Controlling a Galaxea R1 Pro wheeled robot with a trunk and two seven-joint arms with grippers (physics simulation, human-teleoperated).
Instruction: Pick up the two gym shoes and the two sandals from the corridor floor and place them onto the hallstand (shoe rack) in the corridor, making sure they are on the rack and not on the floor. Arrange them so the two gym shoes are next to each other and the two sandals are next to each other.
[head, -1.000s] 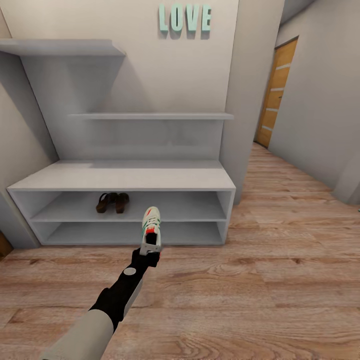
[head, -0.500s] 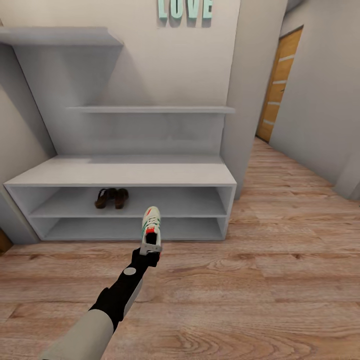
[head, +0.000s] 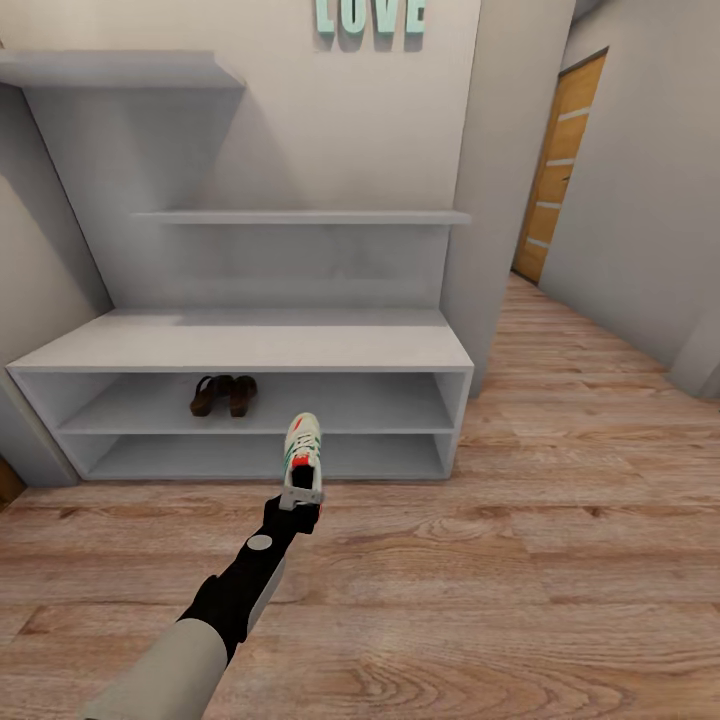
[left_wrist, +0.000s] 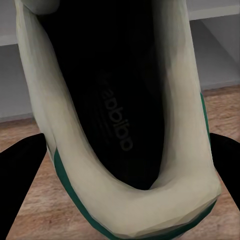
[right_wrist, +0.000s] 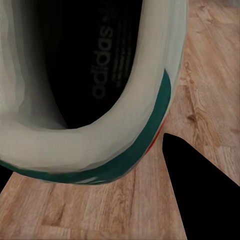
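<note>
Jaws of my left gripper (head: 297, 497) clamp one sneaker (head: 302, 450), right jaws (right_wrist: 125, 200) another; next, slide both beside each other into rack (head: 240, 350), apart from sandals (head: 224, 395).

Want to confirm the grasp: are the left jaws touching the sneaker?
Touching. In the head view the left gripper closes on the heel of the gym shoe, holding it above the corridor floor.
</note>
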